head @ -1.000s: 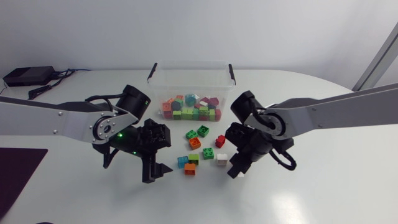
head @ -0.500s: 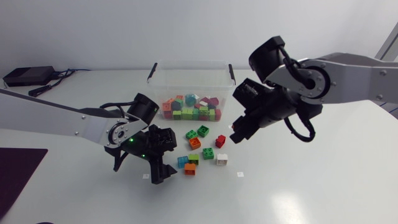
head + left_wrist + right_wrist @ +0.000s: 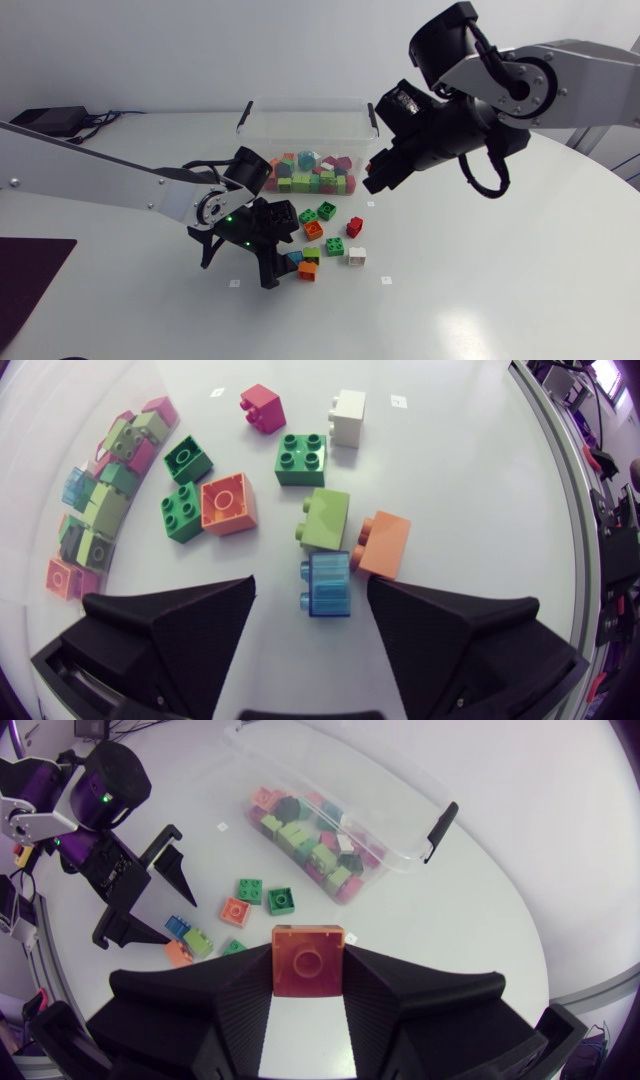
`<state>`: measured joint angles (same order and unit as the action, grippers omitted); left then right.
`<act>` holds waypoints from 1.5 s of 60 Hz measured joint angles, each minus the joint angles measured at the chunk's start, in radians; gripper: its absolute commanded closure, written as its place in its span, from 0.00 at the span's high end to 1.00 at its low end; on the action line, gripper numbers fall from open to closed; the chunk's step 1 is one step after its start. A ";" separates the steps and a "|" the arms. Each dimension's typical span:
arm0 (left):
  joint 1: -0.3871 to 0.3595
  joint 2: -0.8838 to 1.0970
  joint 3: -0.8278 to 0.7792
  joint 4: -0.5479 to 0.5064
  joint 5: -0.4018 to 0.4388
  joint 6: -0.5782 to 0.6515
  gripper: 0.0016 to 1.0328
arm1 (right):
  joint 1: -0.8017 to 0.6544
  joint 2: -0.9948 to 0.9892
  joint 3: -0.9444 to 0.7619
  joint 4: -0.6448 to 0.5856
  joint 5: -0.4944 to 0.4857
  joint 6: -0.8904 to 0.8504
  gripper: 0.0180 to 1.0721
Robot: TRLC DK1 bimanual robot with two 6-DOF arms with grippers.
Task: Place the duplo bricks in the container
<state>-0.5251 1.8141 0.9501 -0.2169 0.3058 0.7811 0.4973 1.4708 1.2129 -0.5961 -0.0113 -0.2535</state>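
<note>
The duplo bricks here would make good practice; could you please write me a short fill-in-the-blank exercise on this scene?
1. The held brick in the right gripper is ____ in colour.
2. The translucent brick between the open fingers of the left gripper is ____.
3. The white brick lies on the ____, outside the container.
Missing words: orange; blue; table.

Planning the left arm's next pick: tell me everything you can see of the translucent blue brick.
The translucent blue brick is a two-stud Duplo block of glossy see-through plastic, faintly ribbed. It lies tipped on its side on the white table, studs pointing sideways, between the fingers of the open left claw, touching neither. Its far end sits beside a light green brick and an orange brick; contact is unclear.
</note>
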 measured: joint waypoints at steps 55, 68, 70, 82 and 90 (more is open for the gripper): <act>0.044 -0.027 0.056 -0.238 0.033 0.032 0.36 | -0.050 0.311 0.325 0.160 -0.064 0.045 0.29; 0.101 -0.100 0.109 -0.276 0.064 0.035 0.36 | -0.055 0.421 0.432 0.185 -0.064 0.052 0.29; 0.110 -0.108 0.119 -0.284 0.069 0.035 0.36 | -0.055 0.440 0.451 0.187 -0.064 0.052 0.29; 0.132 -0.148 0.142 -0.299 0.088 0.058 0.36 | -0.069 0.502 0.499 0.190 -0.064 0.053 0.29; 0.121 -0.144 0.141 -0.306 0.100 0.066 0.73 | -0.080 0.504 0.502 0.190 -0.064 0.067 0.29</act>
<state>-0.4042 1.6703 1.0912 -0.5224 0.4061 0.8471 0.4175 1.9751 1.7145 -0.4065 -0.0750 -0.1864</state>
